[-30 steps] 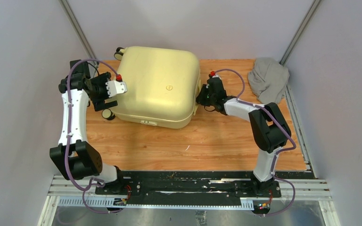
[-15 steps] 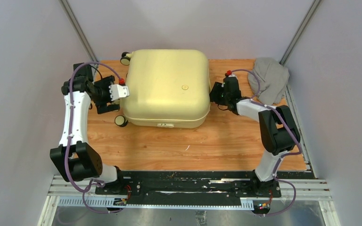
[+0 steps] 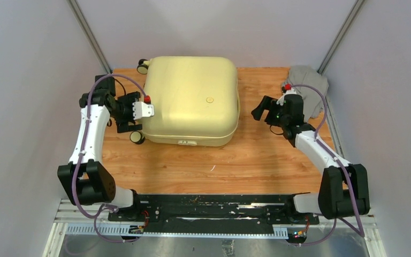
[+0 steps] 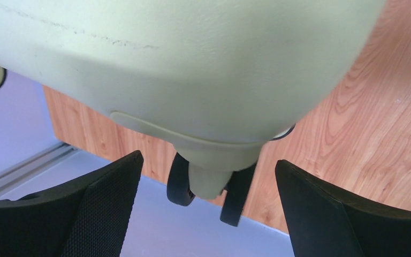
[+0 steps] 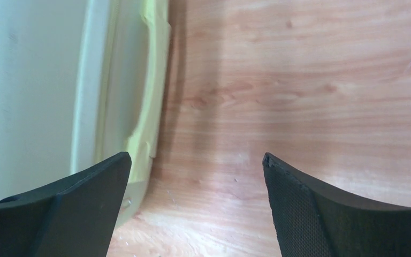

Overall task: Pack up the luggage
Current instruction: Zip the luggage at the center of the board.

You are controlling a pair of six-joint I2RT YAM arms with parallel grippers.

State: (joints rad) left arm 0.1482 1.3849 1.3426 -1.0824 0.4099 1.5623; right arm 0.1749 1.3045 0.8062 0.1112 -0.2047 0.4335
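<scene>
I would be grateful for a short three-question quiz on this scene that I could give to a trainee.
1. True or false: the large pale yellow hard-shell suitcase lies shut on the wooden table.
2. Where is the crumpled grey cloth garment? A: on top of the suitcase. B: at the table's far right corner. C: at the near edge, between the arm bases.
3. Which stands beside the suitcase's wheels: the left gripper or the right gripper?

Key: 1 true; 2 B; 3 the left gripper. The right one hangs open over bare wood, apart from the shell.
</scene>
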